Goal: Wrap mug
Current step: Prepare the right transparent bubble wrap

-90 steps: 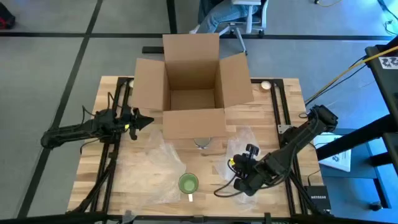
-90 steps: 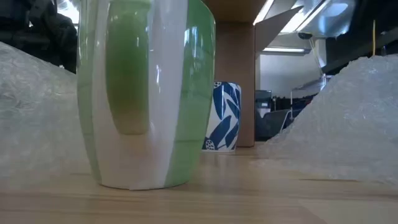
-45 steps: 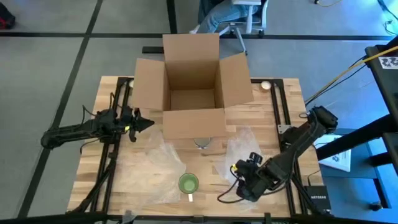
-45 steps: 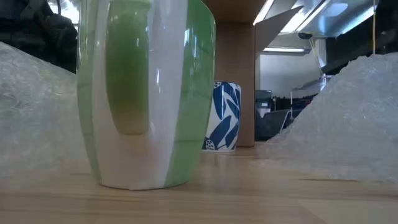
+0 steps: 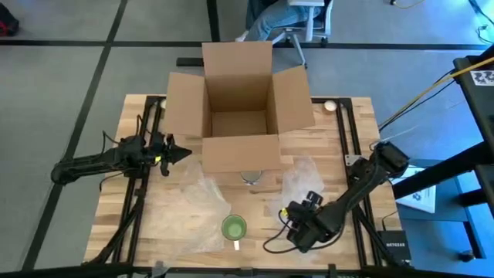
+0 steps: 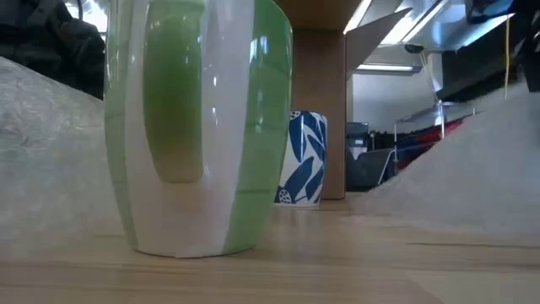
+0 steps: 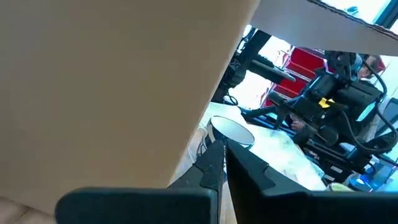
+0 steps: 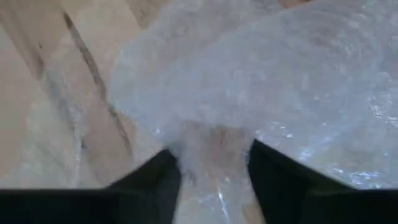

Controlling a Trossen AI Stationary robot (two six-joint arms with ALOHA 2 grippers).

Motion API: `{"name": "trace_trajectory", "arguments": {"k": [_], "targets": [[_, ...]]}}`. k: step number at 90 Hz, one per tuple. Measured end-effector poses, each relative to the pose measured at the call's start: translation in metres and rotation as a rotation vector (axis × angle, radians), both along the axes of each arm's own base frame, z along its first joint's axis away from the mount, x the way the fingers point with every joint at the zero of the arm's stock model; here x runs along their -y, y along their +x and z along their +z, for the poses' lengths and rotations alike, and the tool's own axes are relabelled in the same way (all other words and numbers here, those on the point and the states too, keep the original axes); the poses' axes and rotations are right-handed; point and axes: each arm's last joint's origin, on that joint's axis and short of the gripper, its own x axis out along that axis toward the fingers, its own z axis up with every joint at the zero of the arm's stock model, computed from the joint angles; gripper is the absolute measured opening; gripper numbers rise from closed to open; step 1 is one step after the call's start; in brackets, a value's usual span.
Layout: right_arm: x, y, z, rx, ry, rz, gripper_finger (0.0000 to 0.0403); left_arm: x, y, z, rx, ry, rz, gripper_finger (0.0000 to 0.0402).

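Note:
The green mug (image 5: pixel 234 227) with its pale handle stands upright near the table's near edge; the low view shows it close up (image 6: pixel 198 127). It sits at the edge of one clear bubble-wrap sheet (image 5: pixel 185 207). A second sheet (image 5: pixel 303 179) lies to its right. My right gripper (image 5: pixel 292 218) is shut on that sheet's near part, right of the mug. My left gripper (image 5: pixel 185 151) hovers shut, holding nothing, by the cardboard box (image 5: pixel 239 108) at the left. My right gripper pinches a bunched-up part of the right bubble-wrap sheet (image 8: pixel 211 149) between its two fingers (image 8: pixel 163 174); how many layers, I cannot tell. The hold is at the sheet's near side. From there the sheet spreads away over the table toward the box.
The open cardboard box stands at the table's far middle, its flaps spread. A blue-and-white cup (image 6: pixel 302 158) stands just in front of the box. Black rails (image 5: pixel 346 131) run along both table sides. A person on a chair (image 5: pixel 285 19) shows beyond the far edge.
My right gripper has gone toward the table's near edge, drawing the right bubble-wrap sheet with it. In the low view that sheet's rounded mound has flattened into a straighter, tauter slope. The mug and my left arm have kept still.

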Motion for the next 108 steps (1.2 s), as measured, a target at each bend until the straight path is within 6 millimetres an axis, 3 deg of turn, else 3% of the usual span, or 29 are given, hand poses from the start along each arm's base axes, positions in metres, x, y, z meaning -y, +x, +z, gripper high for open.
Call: {"name": "trace_trajectory", "arguments": {"k": [5, 9, 21, 29, 45, 69, 82, 93, 108], "targets": [[0.003, -0.004, 0.012, -0.013, 0.003, -0.005, 0.0039, 0.0, 0.0, 0.0, 0.0, -0.001, 0.0, 0.0], [0.004, -0.008, 0.024, -0.008, 0.001, -0.014, 0.0017, 0.0, 0.0, 0.0, 0.0, -0.001, 0.001, 0.0], [0.011, -0.03, 0.066, 0.117, -0.09, -0.112, 0.0019, 0.0, 0.0, 0.0, 0.0, -0.001, 0.001, 0.0], [0.02, -0.048, 0.08, 0.189, -0.148, -0.21, 0.0007, 0.0, 0.0, 0.0, 0.0, -0.001, 0.008, 0.0], [0.026, -0.07, 0.055, 0.173, -0.241, -0.359, 0.0015, 0.0, 0.0, 0.0, 0.0, -0.001, 0.011, 0.0], [0.047, -0.084, -0.019, 0.163, -0.225, -0.563, 0.0025, 0.0, 0.0, 0.0, -0.001, 0.002, 0.016, 0.0], [0.057, -0.096, -0.043, 0.022, -0.19, -0.644, 0.007, 0.0, 0.0, 0.0, -0.002, -0.001, 0.012, 0.0], [0.057, -0.099, -0.038, -0.043, -0.198, -0.651, 0.0131, 0.0, 0.0, 0.0, -0.001, -0.001, 0.011, 0.0], [0.043, -0.089, 0.008, 0.003, -0.094, -0.544, 0.0206, 0.0, 0.0, 0.0, -0.001, -0.001, 0.01, 0.0]]}}
